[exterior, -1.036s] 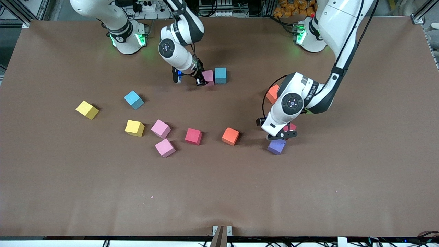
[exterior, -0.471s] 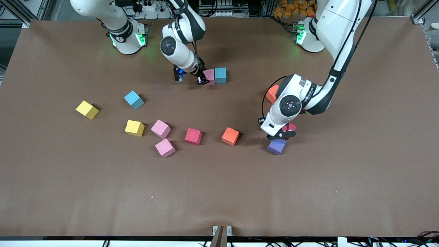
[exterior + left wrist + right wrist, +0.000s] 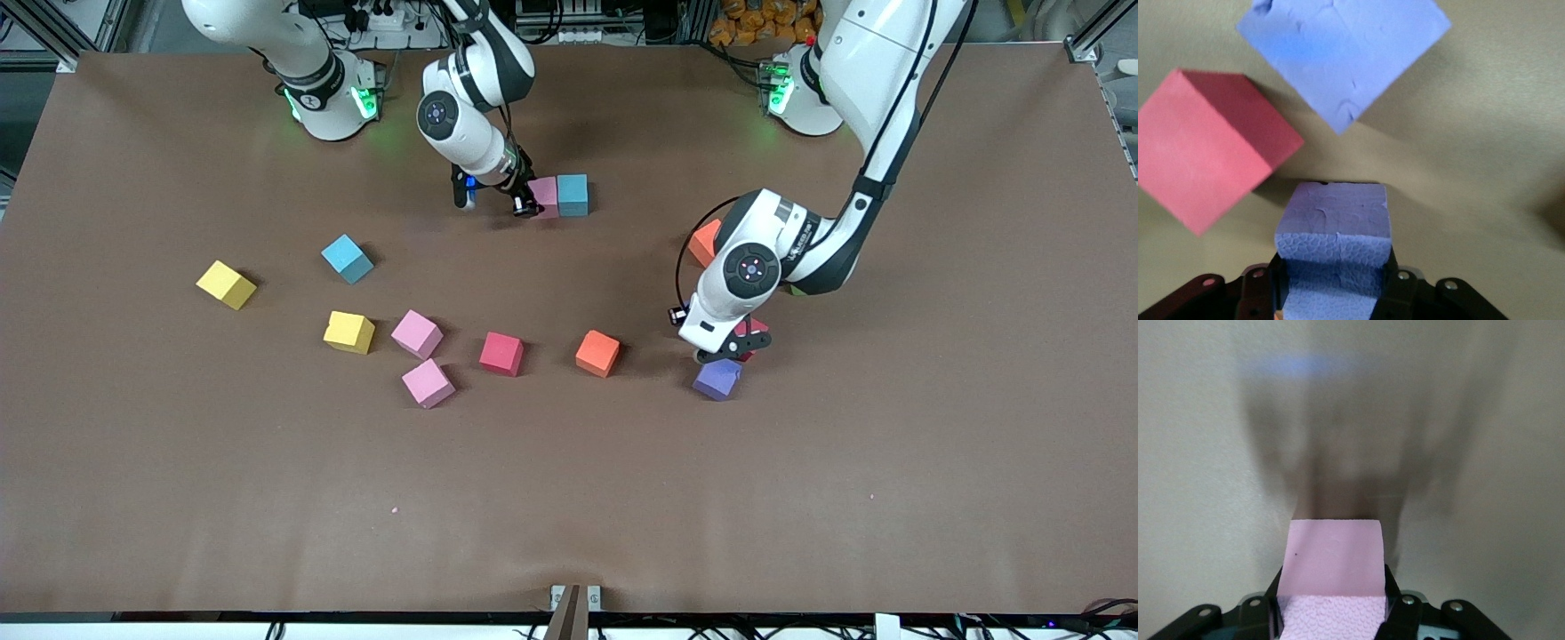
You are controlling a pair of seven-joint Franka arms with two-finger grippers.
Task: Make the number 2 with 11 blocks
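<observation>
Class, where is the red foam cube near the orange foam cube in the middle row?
In the front view, the red foam cube sits on the table between the orange foam cube and two pink foam cubes.

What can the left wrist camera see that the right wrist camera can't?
Only the left wrist view shows the left hand pinching a purple block, with a second purple block and a red block lying on the table just past it.

Only the right wrist view shows the right hand pinching a pink block, with no other block in sight, just shadows.

Both show the brown table and one block squeezed between that hand's two fingers.
</observation>
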